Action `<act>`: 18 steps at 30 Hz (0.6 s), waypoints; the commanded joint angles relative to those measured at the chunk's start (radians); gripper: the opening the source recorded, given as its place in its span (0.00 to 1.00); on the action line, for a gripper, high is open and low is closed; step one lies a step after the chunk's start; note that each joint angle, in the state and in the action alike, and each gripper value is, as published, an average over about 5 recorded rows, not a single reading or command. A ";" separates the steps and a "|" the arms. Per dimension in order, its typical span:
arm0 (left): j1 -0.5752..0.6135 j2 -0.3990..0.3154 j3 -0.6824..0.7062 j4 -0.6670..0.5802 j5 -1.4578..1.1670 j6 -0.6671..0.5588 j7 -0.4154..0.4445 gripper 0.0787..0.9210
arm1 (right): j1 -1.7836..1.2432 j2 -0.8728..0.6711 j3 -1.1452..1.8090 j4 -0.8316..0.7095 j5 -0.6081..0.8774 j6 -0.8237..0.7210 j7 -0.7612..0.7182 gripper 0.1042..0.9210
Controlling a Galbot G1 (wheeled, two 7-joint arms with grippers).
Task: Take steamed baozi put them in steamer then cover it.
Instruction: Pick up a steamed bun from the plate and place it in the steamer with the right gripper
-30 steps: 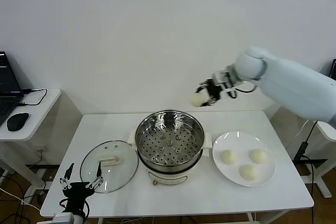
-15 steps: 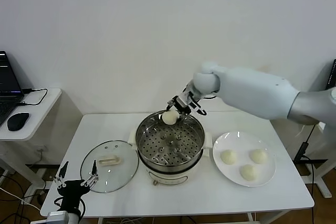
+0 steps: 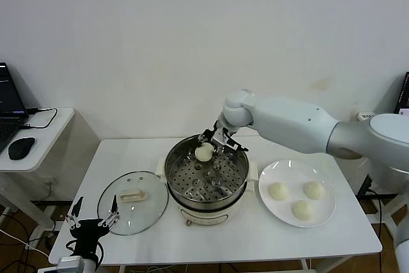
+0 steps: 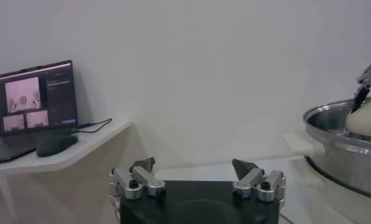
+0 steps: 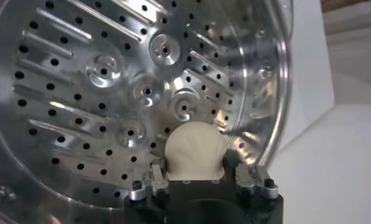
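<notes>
The steamer (image 3: 171,169) stands mid-table, its perforated tray (image 5: 100,91) bare. My right gripper (image 3: 208,148) reaches in over the far rim, shut on one baozi (image 3: 204,152) held just above the tray near the wall. In the right wrist view that baozi (image 5: 194,149) sits between the fingers of the right gripper (image 5: 194,167). Three more baozi (image 3: 278,190) lie on the white plate (image 3: 265,180) to the right. The glass cover (image 3: 144,212) lies flat left of the pot. My left gripper (image 3: 91,217) hangs open and empty at the table's front left edge; in its own view the left gripper (image 4: 196,165) holds nothing.
A side table (image 3: 38,151) at the far left carries a laptop (image 4: 34,100) and a mouse (image 3: 20,148). The white wall runs close behind the table. The steamer's cream side handle (image 4: 302,143) juts toward the cover.
My right arm has carried the baozi from high behind the steamer's right side down and leftward into the pot. The left gripper has barely shifted.
</notes>
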 commanded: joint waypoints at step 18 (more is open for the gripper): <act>0.002 -0.004 -0.003 -0.023 0.001 0.002 0.001 0.88 | 0.198 -0.158 -0.032 0.262 0.374 -0.378 -0.134 0.88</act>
